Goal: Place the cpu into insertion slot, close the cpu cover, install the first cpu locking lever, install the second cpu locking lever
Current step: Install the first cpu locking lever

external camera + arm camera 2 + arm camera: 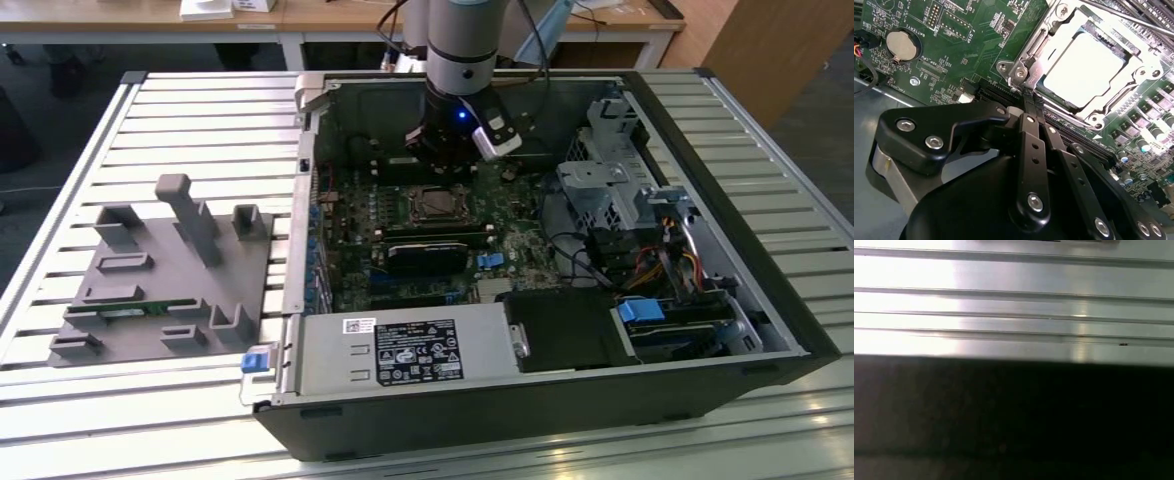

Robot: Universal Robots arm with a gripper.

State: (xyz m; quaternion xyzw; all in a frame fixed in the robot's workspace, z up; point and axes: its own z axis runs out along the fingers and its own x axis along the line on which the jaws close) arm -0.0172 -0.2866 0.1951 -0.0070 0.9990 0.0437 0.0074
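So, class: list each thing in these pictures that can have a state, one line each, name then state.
Bright silver square cpu: seated in the socket.
Silvery metal frame cpu cover: closed down around the chip.
Black computer case: side open, board exposed.
Black gripper: fingers together, holding nothing, beside the socket.

Green circuit board (979,45), silver cpu cover (1134,60) (glare-white cpu (1081,70)), black fingers (1029,125).

Gripper (1030,107): matt black metal links, bright steel screws. Just beyond its tips, cpu cover (1051,37): bare silvery metal, glossy; cpu (1081,67): smooth metal face, glaring white. Circuit board (974,45) around: green, semi-gloss.
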